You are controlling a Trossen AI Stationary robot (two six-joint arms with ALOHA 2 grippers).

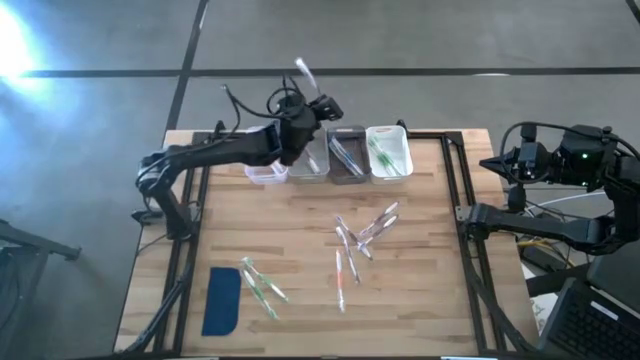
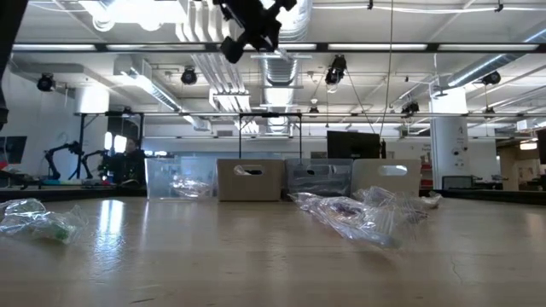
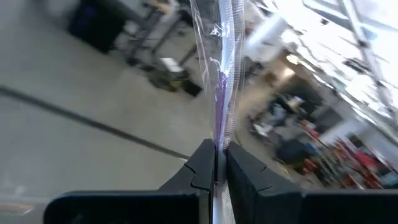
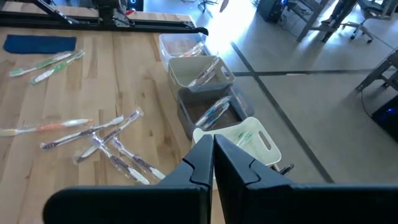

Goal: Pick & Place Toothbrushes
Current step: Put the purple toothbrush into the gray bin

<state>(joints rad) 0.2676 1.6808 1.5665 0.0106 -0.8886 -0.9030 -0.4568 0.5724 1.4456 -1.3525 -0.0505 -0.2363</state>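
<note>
My left gripper (image 1: 314, 98) hangs high over the row of bins at the table's far edge and is shut on one toothbrush (image 1: 303, 72) in a clear wrapper with a purple streak (image 3: 221, 81). In the low view this gripper (image 2: 254, 27) shows at the top. More toothbrushes lie flat on the wood: a cluster (image 1: 362, 235) right of centre, an orange one (image 1: 341, 280), and a green pair (image 1: 262, 288) near the front. Others lie in the bins (image 1: 388, 150). My right gripper (image 4: 213, 155) waits shut beyond the table's right edge (image 1: 494, 163), holding nothing. My left gripper pinches the wrapped toothbrush (image 3: 219, 146) between its two fingers, a little in from one end. The long remainder sticks out past the fingertips along their line, roughly level, toward the far side. The toothbrush is lifted clear, above the bins.
Four small bins stand side by side at the far edge: clear (image 1: 266, 172), pale grey (image 1: 308, 160), dark grey (image 1: 347, 155), white (image 1: 388, 150). A flat dark-blue pad (image 1: 222, 300) lies at the front left. Black rails (image 1: 455, 190) run along the table's sides.
</note>
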